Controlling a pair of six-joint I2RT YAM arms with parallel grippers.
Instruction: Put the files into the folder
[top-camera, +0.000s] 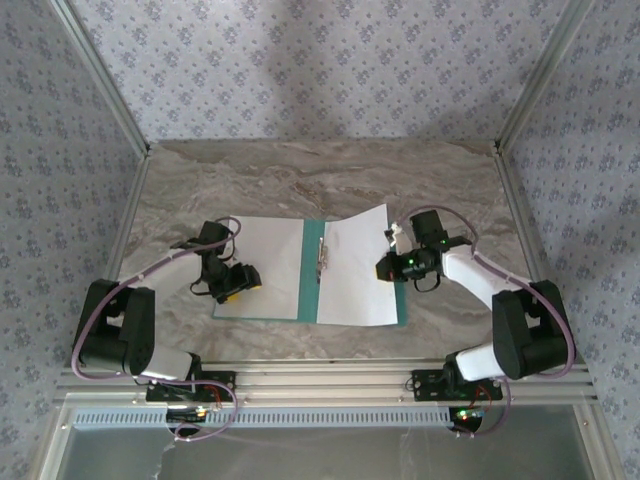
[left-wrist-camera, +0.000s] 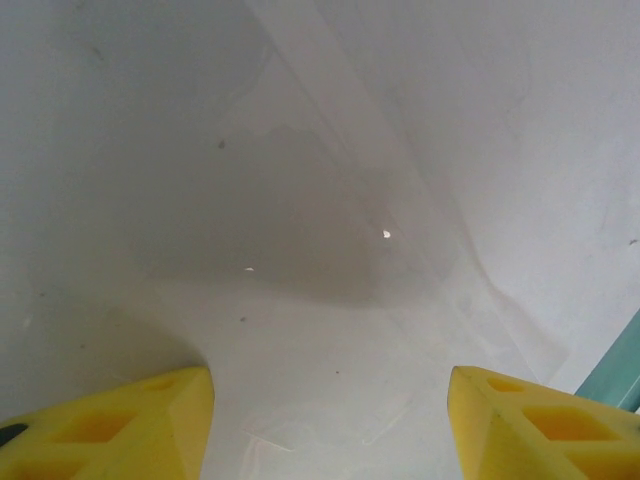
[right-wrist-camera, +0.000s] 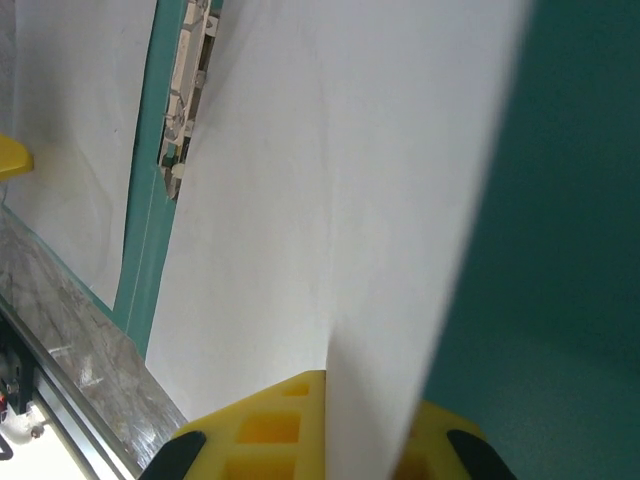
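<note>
The teal folder (top-camera: 308, 272) lies open on the table, its metal clip (top-camera: 321, 255) at the centre fold. One white file (top-camera: 265, 265) lies flat on the left half. A second white file (top-camera: 355, 270) covers the right half, with its right edge lifted. My right gripper (top-camera: 388, 264) is shut on that raised edge. In the right wrist view the sheet (right-wrist-camera: 330, 180) runs between the closed yellow fingers of the right gripper (right-wrist-camera: 370, 400), with bare folder (right-wrist-camera: 560, 250) to the right and the clip (right-wrist-camera: 188, 80) at upper left. My left gripper (top-camera: 238, 281) hovers open over the left sheet (left-wrist-camera: 300, 150), nothing between its fingers (left-wrist-camera: 330, 390).
The marble table (top-camera: 320, 180) is walled by patterned panels at the back and sides. An aluminium rail (top-camera: 320, 380) runs along the near edge by the arm bases. A strip of teal folder (left-wrist-camera: 620, 370) shows at the right of the left wrist view.
</note>
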